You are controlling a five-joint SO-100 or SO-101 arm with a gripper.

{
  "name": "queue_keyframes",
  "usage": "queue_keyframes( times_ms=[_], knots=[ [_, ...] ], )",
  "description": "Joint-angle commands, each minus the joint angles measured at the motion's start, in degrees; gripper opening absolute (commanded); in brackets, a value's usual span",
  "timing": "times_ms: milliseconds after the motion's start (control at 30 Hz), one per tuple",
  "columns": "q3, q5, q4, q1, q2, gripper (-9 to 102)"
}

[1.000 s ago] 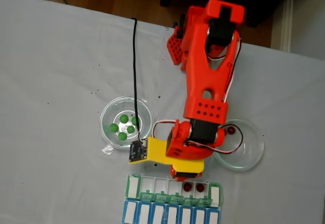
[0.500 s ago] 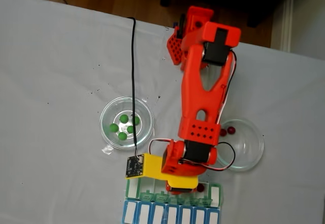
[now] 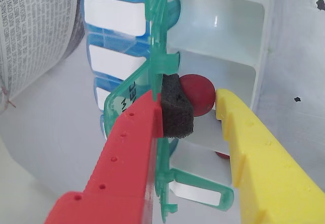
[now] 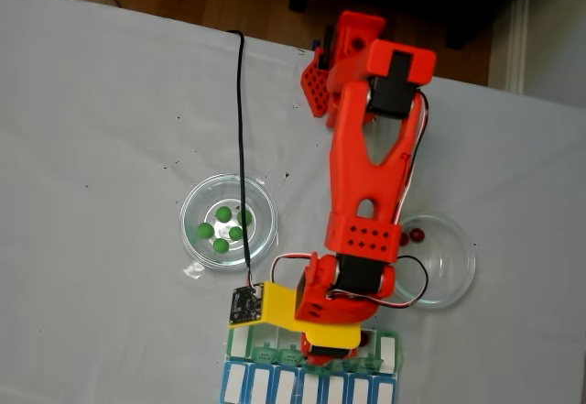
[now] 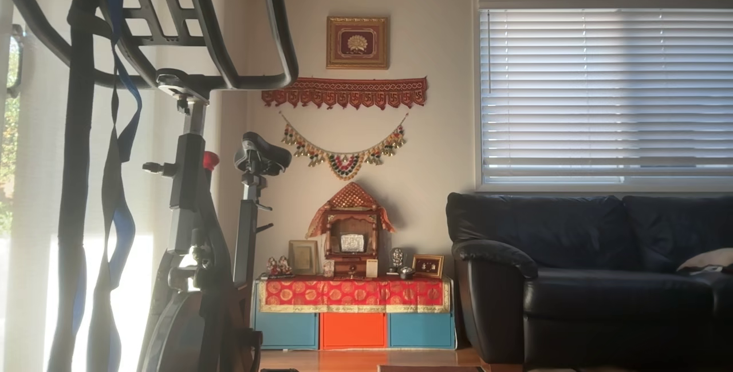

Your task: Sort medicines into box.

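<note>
Red pill (image 3: 198, 94) between pincer (image 3: 200, 113) fingers

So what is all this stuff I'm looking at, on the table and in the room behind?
Green pills: five, green, in the left glass dish, fixed view.
Red pills: two, dark red, in the right glass dish, partly under the arm.
Held pill: one, dark red, between the tool's pads over a white compartment.
Pill organizer: one, green-lidded row joined to a blue row, bottom edge of table.
Table cover: one, pale grey.
Exercise bike: one, dark, left in the other view.
Sofa: one, black, right.
Small shrine: one, on a red-draped cabinet.
Arm: one, red-orange.
Tool: one, red and yellow fingers, shut on the pill.
</note>
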State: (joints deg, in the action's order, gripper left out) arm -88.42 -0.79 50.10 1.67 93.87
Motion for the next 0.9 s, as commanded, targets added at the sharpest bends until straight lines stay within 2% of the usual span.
queue_keyframes(
  times_ms=[0, 167, 433, 700, 867],
  knots=[
    [1.49, -0.44, -0.44, 0.97, 2.02, 2],
    [1.23, -1.49, 1.58, 0.97, 2.37, 12],
    [0.70, -2.11, 1.76, 1.32, 2.11, 18],
    [0.62, -2.46, 3.08, 1.58, 2.29, 20],
    [0.26, -4.22, 5.45, 1.76, 4.39, 14]
  ],
)
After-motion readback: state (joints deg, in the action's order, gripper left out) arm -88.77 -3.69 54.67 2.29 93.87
